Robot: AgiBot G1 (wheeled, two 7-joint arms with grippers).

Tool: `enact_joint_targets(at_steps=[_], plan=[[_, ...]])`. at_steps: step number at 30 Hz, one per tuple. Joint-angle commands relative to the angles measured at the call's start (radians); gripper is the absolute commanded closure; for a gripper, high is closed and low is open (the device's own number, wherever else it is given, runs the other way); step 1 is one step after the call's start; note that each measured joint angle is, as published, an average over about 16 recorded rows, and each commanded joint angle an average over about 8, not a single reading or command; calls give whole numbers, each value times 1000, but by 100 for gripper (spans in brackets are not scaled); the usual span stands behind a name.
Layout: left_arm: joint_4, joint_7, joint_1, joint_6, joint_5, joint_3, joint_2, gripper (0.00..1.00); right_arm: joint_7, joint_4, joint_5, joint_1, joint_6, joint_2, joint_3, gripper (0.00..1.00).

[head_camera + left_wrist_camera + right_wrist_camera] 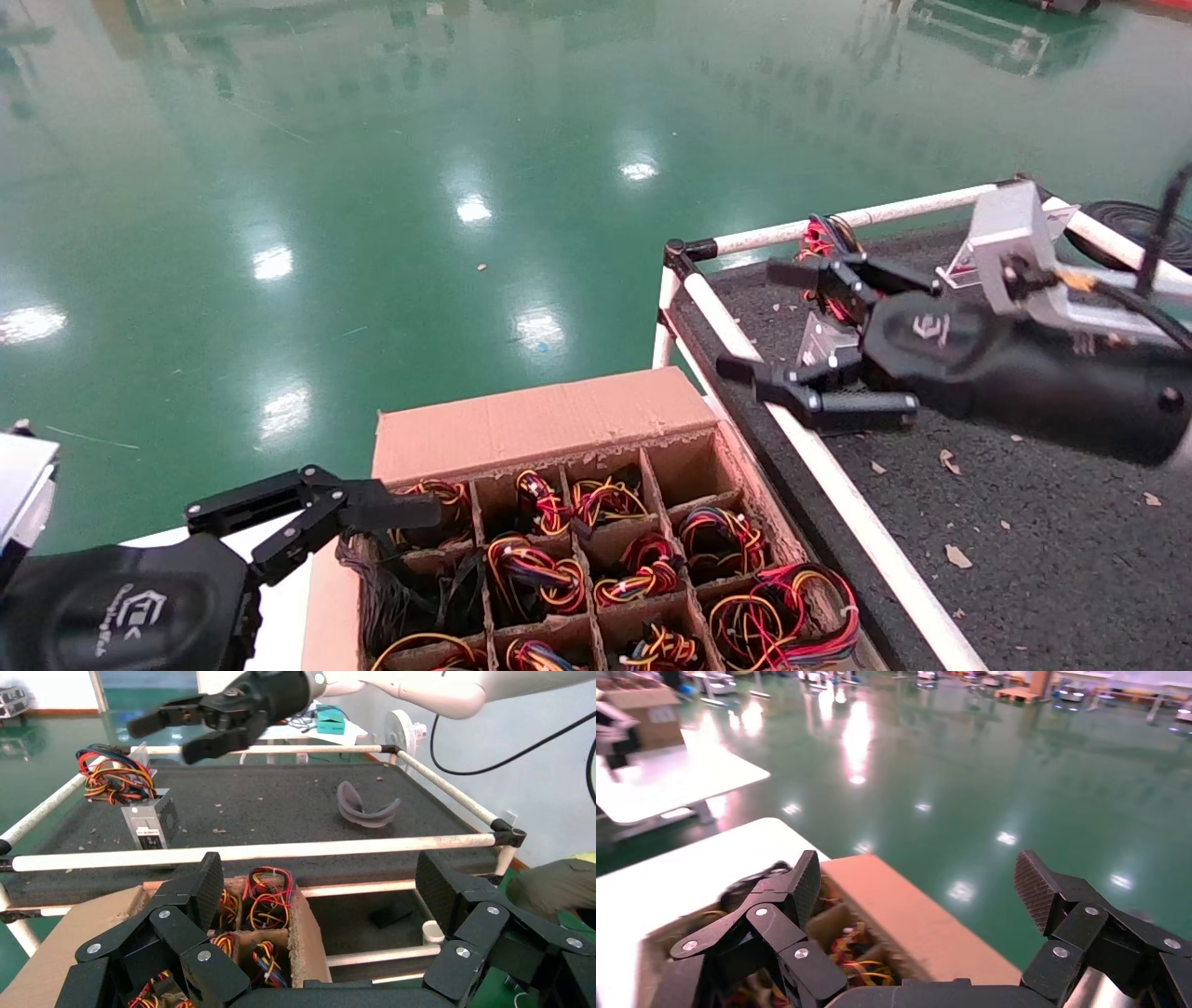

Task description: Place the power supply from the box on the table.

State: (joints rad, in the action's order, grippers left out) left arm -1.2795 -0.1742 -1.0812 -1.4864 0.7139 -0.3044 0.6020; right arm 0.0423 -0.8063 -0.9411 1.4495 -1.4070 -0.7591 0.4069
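Observation:
The box (545,419) is a brown carton whose cardboard grid cells hold several red, yellow and black wire bundles (535,568). One grey power supply (818,343) lies on the table (1024,531) near its left rail, its wires (821,238) behind it. In the left wrist view the same power supply (150,820) rests on the matting. My right gripper (748,321) hangs open just above it, holding nothing. The right wrist view looks past the open right gripper (918,881) to the box (912,917). My left gripper (312,511) is open at the box's left side.
White pipe rails (838,503) edge the table, with glossy green floor beyond. A dark curved strip (365,804) lies on the matting farther along. A black coil (1136,228) sits past the far rail. A white table (680,874) stands beside the box.

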Motion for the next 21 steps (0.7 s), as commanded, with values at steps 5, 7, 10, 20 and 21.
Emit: enact_joint_targets(at_steps=[5, 7, 10, 20, 21], plan=[[0, 0, 0, 0, 0, 0, 0, 0, 40, -130, 57, -102, -24, 40, -35, 0], [0, 0, 0, 0, 0, 0, 0, 0, 53, -174, 77, -137, -32, 54, -46, 0], [0, 0, 0, 0, 0, 0, 0, 0, 73, -239, 105, -188, -44, 74, -64, 0], [0, 0, 0, 0, -1, -1, 0, 0, 135, -444, 196, -349, -82, 137, -118, 0], [0, 0, 0, 0, -1, -1, 0, 0, 140, -462, 203, -362, -86, 143, -123, 0]])
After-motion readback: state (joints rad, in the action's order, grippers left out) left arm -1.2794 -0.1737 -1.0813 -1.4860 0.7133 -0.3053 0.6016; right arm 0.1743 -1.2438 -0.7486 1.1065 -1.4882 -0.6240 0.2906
